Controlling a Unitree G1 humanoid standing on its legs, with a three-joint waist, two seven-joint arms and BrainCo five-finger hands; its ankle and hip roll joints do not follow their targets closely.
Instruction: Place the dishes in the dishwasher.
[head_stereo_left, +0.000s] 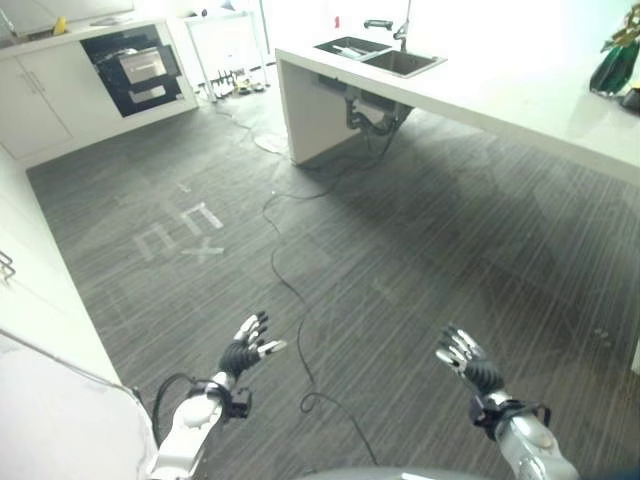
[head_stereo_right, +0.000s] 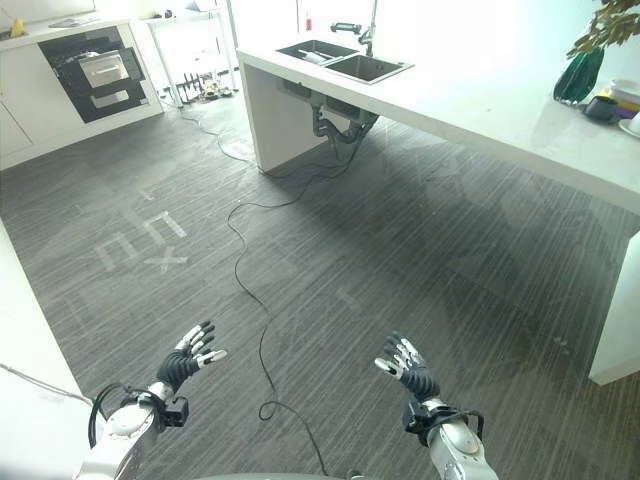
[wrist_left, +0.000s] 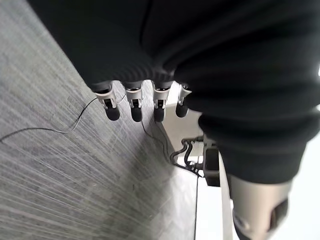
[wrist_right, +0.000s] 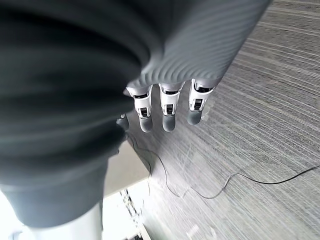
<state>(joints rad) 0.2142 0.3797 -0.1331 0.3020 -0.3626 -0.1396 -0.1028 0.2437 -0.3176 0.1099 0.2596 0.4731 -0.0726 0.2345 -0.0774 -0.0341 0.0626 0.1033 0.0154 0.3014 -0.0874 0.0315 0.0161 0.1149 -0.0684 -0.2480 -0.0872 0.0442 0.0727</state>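
Robot hand (head_stereo_left: 247, 350) empty; dishes (head_stereo_right: 628, 108) on counter (head_stereo_right: 500, 105)

White counter (head_stereo_right: 480, 105) with steel sink (head_stereo_right: 345, 60), green vase (head_stereo_right: 580, 75), tape marks (head_stereo_left: 180, 235) on grey floor (head_stereo_left: 400, 250)

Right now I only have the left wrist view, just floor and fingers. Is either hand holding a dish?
Observer: No. The left hand and right hand are both open and empty, over the floor.
Operator: Where are the dishes?
Observer: A dark cup sits at the counter's far right end, beside a green vase.
Operator: And the dishwasher?
Observer: A dark built-in appliance sits in the white cabinets at far left; I can't confirm it's the dishwasher.
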